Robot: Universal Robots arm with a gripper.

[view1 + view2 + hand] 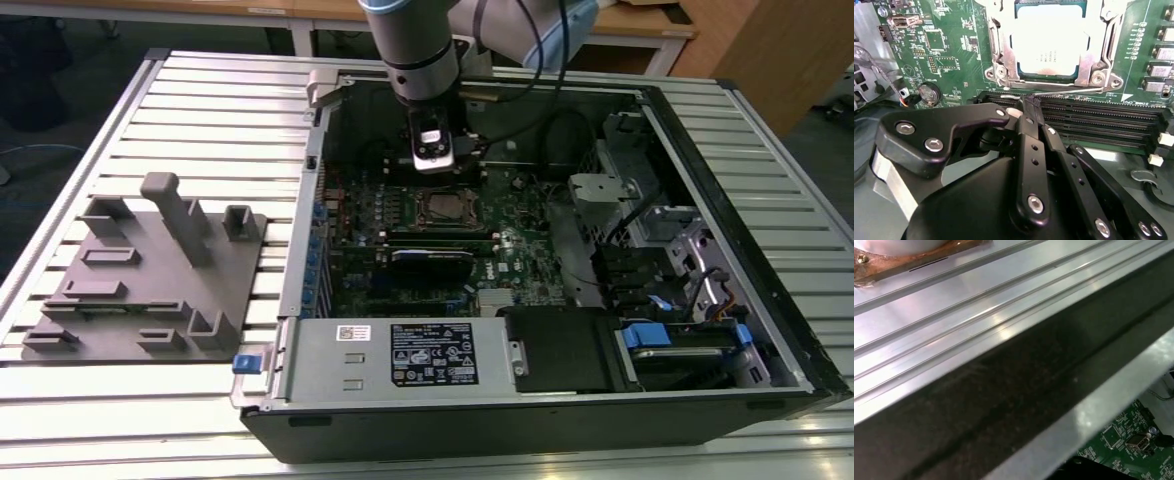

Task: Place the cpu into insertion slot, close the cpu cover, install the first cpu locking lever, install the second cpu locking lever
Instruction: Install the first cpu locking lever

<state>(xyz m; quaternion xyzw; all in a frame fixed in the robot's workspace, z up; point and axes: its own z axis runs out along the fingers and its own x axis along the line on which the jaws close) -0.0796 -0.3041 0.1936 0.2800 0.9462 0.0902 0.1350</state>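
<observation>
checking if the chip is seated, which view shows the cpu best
The second wrist view: the cpu lies close up inside the cpu cover. The exterior view shows it small and distant; the first wrist view gives motherboard.

Even, soft room light falls from overhead, so the ribbed metal table [174, 110] reads pale while the inside of the computer case [694, 180] stays dim. In the second wrist view the cpu [1050, 40] is washed out by glare and the gripper [1030, 102] looms sharp. In the first wrist view, streaky highlights run along smeared, out-of-focus metal.
</observation>
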